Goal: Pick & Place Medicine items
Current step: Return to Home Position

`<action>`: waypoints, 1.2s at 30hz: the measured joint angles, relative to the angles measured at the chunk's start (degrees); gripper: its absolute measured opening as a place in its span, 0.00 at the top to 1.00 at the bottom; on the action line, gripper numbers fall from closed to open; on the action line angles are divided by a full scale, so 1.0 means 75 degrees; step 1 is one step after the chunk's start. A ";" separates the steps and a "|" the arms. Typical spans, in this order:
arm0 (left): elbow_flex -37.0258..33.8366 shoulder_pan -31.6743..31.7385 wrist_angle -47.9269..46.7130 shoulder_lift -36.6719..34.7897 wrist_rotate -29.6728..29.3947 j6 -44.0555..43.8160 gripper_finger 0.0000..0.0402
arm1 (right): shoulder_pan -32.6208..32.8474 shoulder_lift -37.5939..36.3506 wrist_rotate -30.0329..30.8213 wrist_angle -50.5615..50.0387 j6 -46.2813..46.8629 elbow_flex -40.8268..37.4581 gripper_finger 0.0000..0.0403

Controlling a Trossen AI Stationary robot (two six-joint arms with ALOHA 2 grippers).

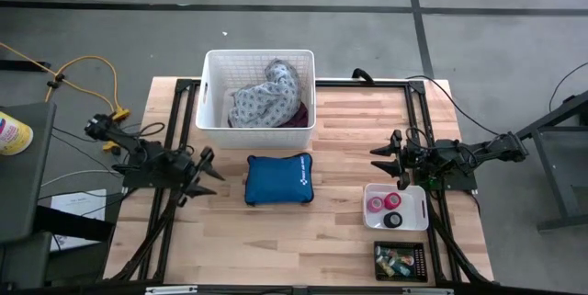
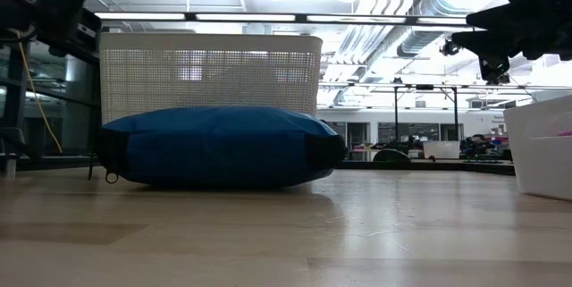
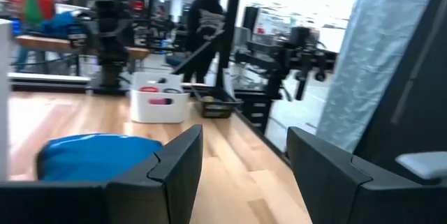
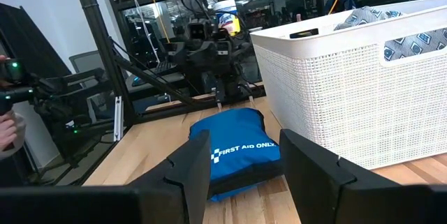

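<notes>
Bandage rolls (image 1: 376,204) in wht tray (image 1: 422,193); pouch (image 4: 234,147) reads "FIRST AID ONLY".

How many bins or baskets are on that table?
3: a large white laundry basket at the back middle of the table, a small white bin by the right arm, and a black bin nearer the front edge.

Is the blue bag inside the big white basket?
No, the blue bag lies on the table beside the white basket.
</notes>
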 joint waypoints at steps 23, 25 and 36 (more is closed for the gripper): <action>0.0000 0.0651 -0.0685 0.0035 0.0542 0.0323 0.50 | -0.0001 -0.0001 0.0000 -0.0001 -0.0001 -0.0001 0.61; 0.0000 0.0651 -0.0693 0.0035 0.0562 0.0323 0.50 | 0.0000 0.0000 0.0000 0.0002 0.0000 -0.0001 0.61; 0.0000 0.0651 -0.0690 0.0035 0.0562 0.0265 0.50 | 0.0001 0.0000 0.0001 0.0001 0.0000 0.0000 0.61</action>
